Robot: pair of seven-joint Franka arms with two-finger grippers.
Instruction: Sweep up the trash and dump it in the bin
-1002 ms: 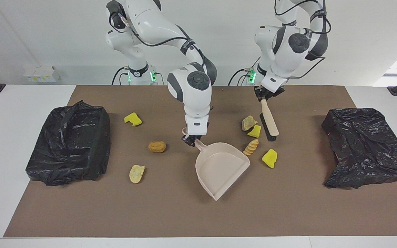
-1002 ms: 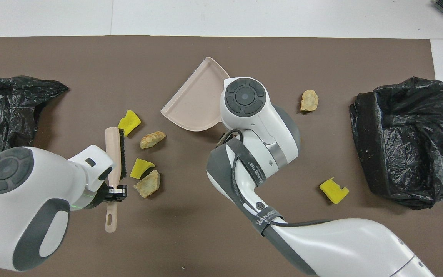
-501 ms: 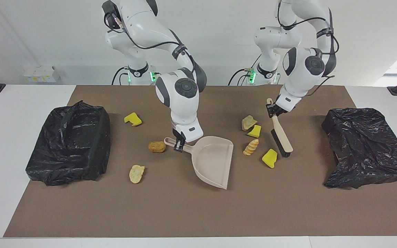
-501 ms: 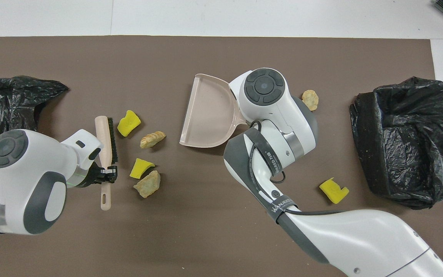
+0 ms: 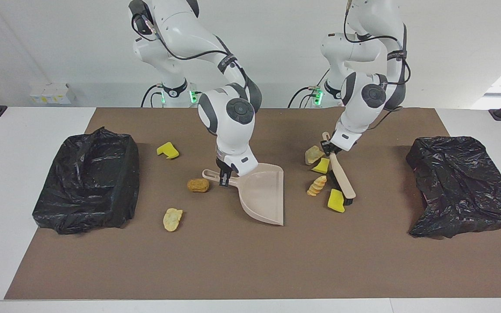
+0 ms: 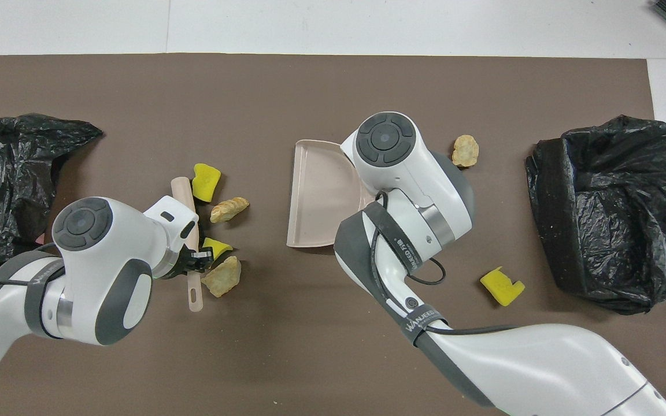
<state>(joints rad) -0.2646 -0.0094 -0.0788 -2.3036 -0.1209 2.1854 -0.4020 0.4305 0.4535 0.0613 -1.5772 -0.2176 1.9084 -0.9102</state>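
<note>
The facing view shows a brown nugget-like scrap (image 5: 198, 185), which the right arm hides from overhead. Seven scraps lie on the brown-matted counter (image 5: 233, 269): three yellow sponge chunks, four tan pieces. Four cluster beside the beige wooden brush (image 5: 342, 178), gripped by the left hand (image 5: 328, 149). The right hand (image 5: 223, 177) clamps the beige plastic dustpan (image 5: 261, 195). Two black bag-lined bins sit at the counter's ends.

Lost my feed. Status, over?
Left end effector shut on brush, bristles at yellow scrap. Right end effector shut on dustpan. No scraps in dustpan. Nothing in the way.
</note>
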